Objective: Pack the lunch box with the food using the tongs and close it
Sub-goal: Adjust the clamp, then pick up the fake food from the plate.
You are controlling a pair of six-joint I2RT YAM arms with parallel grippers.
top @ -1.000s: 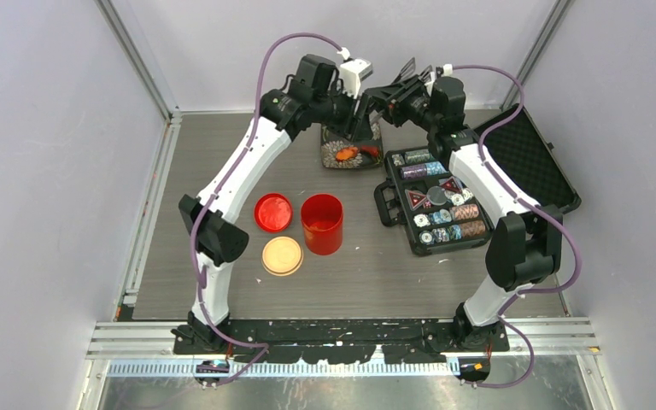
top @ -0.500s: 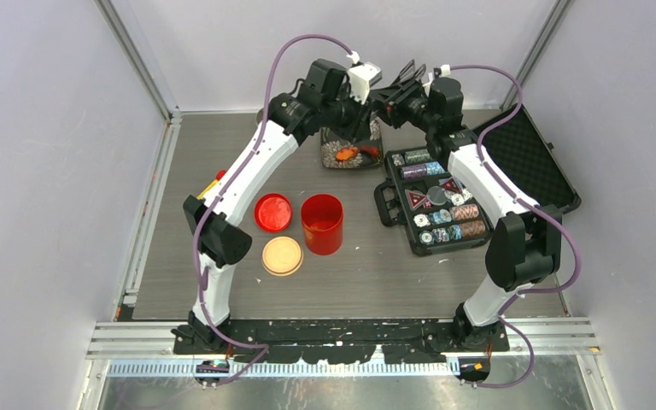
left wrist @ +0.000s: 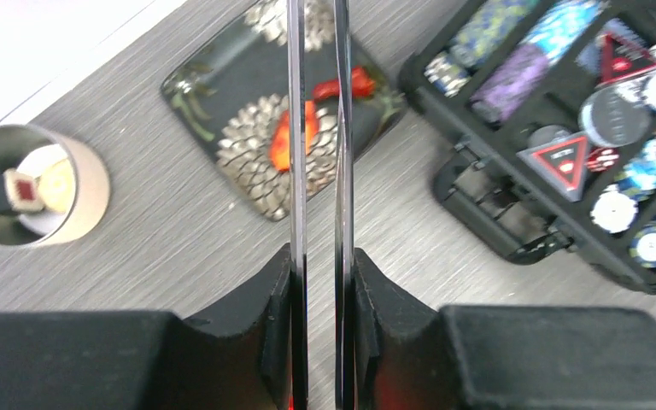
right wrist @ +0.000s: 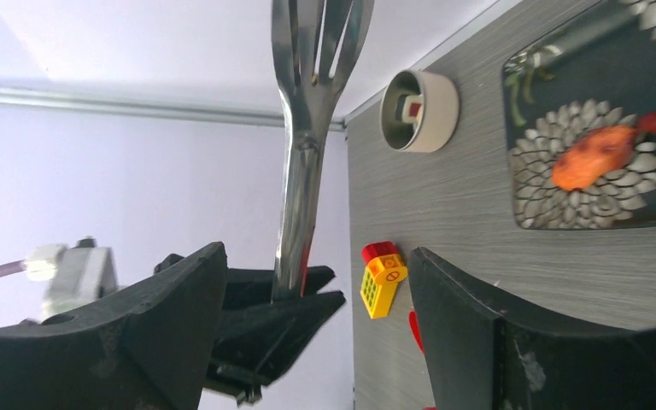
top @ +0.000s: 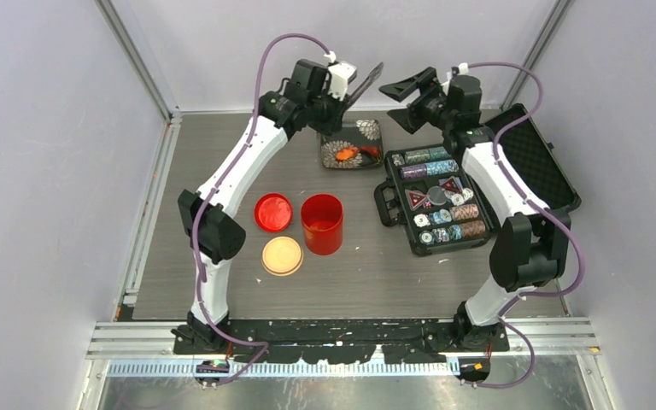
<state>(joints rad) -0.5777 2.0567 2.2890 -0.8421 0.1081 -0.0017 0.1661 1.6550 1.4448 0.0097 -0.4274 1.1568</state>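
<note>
Left end effector clamps long silver metal tongs; right end effector gapes empty. Next, I pinch orange food.

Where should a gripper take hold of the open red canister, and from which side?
Probably grip the red cylindrical canister across its wall below the open rim, from the right: it stands upright, and the round red lid and beige disc lid crowd its left.

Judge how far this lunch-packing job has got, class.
Done: red lid and beige lid are off, beside the open red canister; the cream tub has a piece inside. In hand: left claw grips the tongs, right claw open. Left: orange food on the plate to pack, then closing.
</note>
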